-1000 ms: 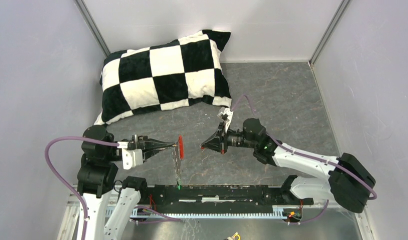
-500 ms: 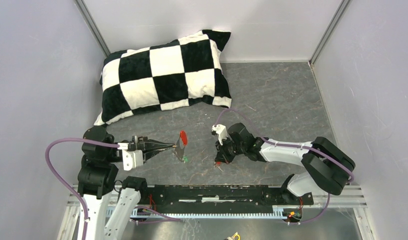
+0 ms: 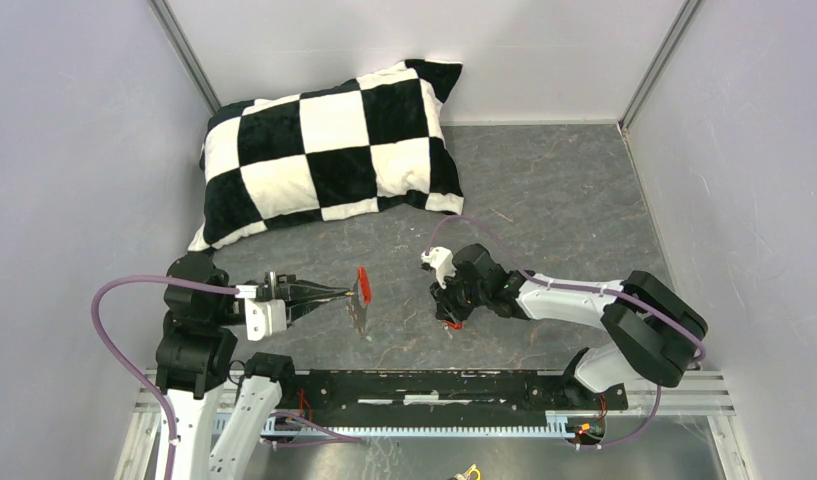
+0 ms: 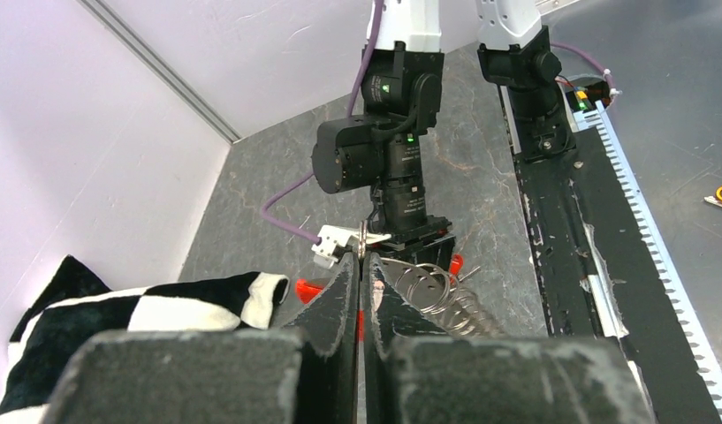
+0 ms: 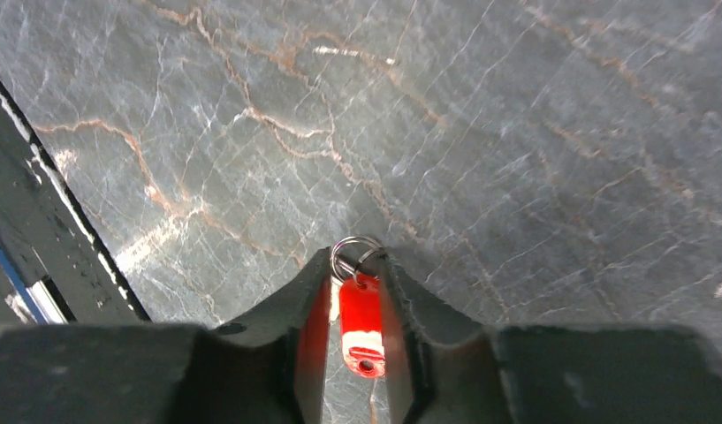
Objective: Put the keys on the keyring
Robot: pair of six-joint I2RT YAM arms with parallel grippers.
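My left gripper [image 3: 342, 293] is shut on the keyring and holds it above the table. The keyring's curved red fob [image 3: 362, 284] sticks up past the fingertips and its silvery chain [image 3: 360, 316] hangs below. In the left wrist view the chain's rings [image 4: 437, 291] lie just right of the shut left gripper [image 4: 364, 265]. My right gripper [image 3: 450, 318] points down at the table. In its wrist view the right gripper [image 5: 355, 256] has its jaws a little apart around the red-headed key [image 5: 361, 322], which has a small ring. A thin gap shows on the key's left. I cannot make out the green key.
A black-and-white checked pillow [image 3: 324, 150] lies at the back left. A black rail [image 3: 444, 385] runs along the near edge between the arm bases. Grey walls close in the left and right sides.
The right arm has come down from a raised, sideways pose, and its gripper now points at the table around the red key. The hanging chain has swung up shorter. The left gripper has stayed put.
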